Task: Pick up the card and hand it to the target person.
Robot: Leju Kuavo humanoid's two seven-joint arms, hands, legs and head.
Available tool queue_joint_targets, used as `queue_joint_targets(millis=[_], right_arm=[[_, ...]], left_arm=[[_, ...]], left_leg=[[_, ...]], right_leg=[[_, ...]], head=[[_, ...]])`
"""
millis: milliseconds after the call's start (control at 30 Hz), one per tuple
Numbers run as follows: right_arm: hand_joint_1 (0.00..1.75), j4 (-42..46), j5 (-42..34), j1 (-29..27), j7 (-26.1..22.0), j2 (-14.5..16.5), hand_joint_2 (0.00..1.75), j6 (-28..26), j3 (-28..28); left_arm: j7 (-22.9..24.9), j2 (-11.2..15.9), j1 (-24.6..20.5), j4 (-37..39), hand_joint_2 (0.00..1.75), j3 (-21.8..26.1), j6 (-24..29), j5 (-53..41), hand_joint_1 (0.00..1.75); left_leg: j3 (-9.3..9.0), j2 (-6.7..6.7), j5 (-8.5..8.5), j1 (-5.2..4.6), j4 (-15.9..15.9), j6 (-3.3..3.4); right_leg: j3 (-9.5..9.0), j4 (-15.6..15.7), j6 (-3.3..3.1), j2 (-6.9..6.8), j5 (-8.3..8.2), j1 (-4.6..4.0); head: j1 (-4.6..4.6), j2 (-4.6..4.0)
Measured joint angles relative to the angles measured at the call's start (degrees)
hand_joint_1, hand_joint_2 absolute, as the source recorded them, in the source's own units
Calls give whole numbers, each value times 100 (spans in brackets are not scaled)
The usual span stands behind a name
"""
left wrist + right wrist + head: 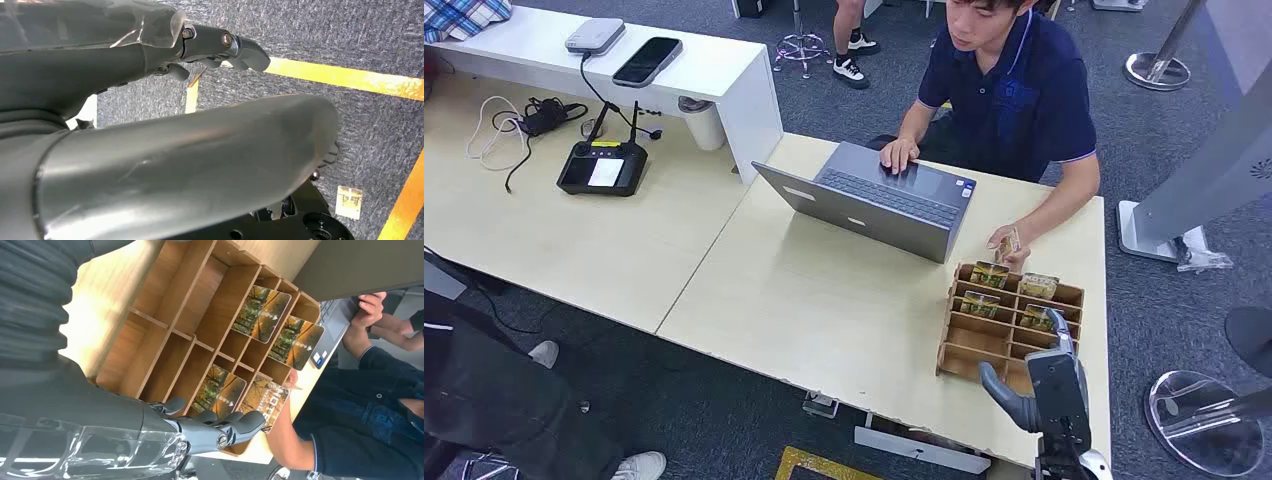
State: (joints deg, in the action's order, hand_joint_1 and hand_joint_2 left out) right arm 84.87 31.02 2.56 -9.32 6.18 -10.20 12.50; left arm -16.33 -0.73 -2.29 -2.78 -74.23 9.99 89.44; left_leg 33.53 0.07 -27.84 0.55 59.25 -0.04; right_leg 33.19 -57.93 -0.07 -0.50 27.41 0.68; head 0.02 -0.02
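Observation:
A wooden card rack [964,350] stands on the light table's right part, with several picture cards [980,303] upright in its far slots [260,313]. My right hand [1052,385] hovers at the rack's near right corner, fingers [235,424] apart and holding nothing, just short of the closest card [220,390]. The target person [1014,90] sits across the table in a dark blue shirt and holds one more card [1007,243] at the rack's far edge. My left hand [220,45] hangs over the carpet floor, holding nothing.
An open grey laptop [874,200] sits left of the rack, under the person's other hand. The left desk carries a black controller [604,168], cables, a phone [646,61] and a white shelf [714,70]. Metal stand bases [1204,420] are on the floor at right.

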Motion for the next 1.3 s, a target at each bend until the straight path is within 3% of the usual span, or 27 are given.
queue_joint_targets(millis=[67, 167, 300, 367, 400, 500, 533, 567, 800, 933, 1167, 1300], right_arm=[[0, -54, 339, 65, 88, -35, 175, -117, 50], [0, -157, 1613, 282, 437, -151, 175, -459, 196], [0, -224, 2246, 440, 648, -234, 175, -572, 293], [0, -263, 2920, 518, 873, -290, 175, -642, 368], [25, -284, 3427, 573, 1030, -325, 175, -676, 413], [151, -358, 4970, 758, 1477, -418, 175, -718, 547], [170, -400, 5323, 829, 1587, -441, 175, -718, 591], [175, -459, 5579, 914, 1689, -463, 175, -716, 639], [165, -1173, 5882, 1654, 2348, -669, 175, -663, 1113], [144, -1467, 5882, 1876, 2442, -738, 175, -643, 1284], [138, -1878, 5882, 2130, 2495, -820, 175, -567, 1453], [109, -2013, 5882, 2207, 2495, -846, 175, -567, 1502]], left_arm=[[-5, 2, 0, 0, 0, 0, -5, 0, 0], [-25, 16, -5, 0, 0, 0, -30, -1, 0], [-28, 36, -7, 0, 0, -1, -38, -6, 0], [-28, 44, -9, 0, 0, -4, -50, -9, 0], [-28, 47, -10, 0, 0, -8, -64, -10, 0], [-28, 52, -13, 0, 0, -20, -99, -10, 0], [-28, 52, -13, 0, 0, -25, -102, -9, 0], [-28, 54, -14, 0, 0, -32, -103, -5, 0], [-27, 80, -23, 0, 0, -93, -103, 38, 0], [-22, 86, -24, 0, 0, -115, -101, 46, 0], [-20, 97, -25, 0, 0, -156, -101, 50, 0], [-20, 103, -25, 0, 0, -161, -98, 50, 0]], left_leg=[[0, 0, 0, 0, 0, 0], [-1, 2, 1, 0, 0, 0], [-1, 1, 1, 0, 1, 0], [-1, 1, 1, 0, 1, 0], [-1, 2, 1, 0, 1, 0], [-1, 2, 1, 0, 0, 0], [-1, 2, 1, 0, 0, -1], [-1, 2, 1, 0, 0, -1], [-2, 2, 6, 0, 1, -2], [-2, 1, 7, 0, 1, -3], [-1, 1, 6, 0, 1, -3], [-2, 1, 6, 0, 1, -3]], right_leg=[[0, 0, 0, 0, 0, 0], [0, 0, 0, 2, -1, 0], [-1, 0, 0, 1, -1, 0], [0, 0, 0, 1, -2, 0], [0, 0, 0, 2, -2, 0], [0, 0, 0, 3, -1, 0], [0, 0, -1, 3, -2, 0], [0, -1, -1, 3, -2, 0], [-1, -1, -3, 2, -6, 0], [0, -1, -4, 2, -6, 0], [0, -1, -4, 2, -6, 0], [0, -1, -4, 2, -6, 0]], head=[[0, 0], [1, 0], [0, 0], [0, 0], [0, 0], [0, 0], [0, 0], [0, 0], [1, 0], [0, 0], [0, 0], [0, 0]])
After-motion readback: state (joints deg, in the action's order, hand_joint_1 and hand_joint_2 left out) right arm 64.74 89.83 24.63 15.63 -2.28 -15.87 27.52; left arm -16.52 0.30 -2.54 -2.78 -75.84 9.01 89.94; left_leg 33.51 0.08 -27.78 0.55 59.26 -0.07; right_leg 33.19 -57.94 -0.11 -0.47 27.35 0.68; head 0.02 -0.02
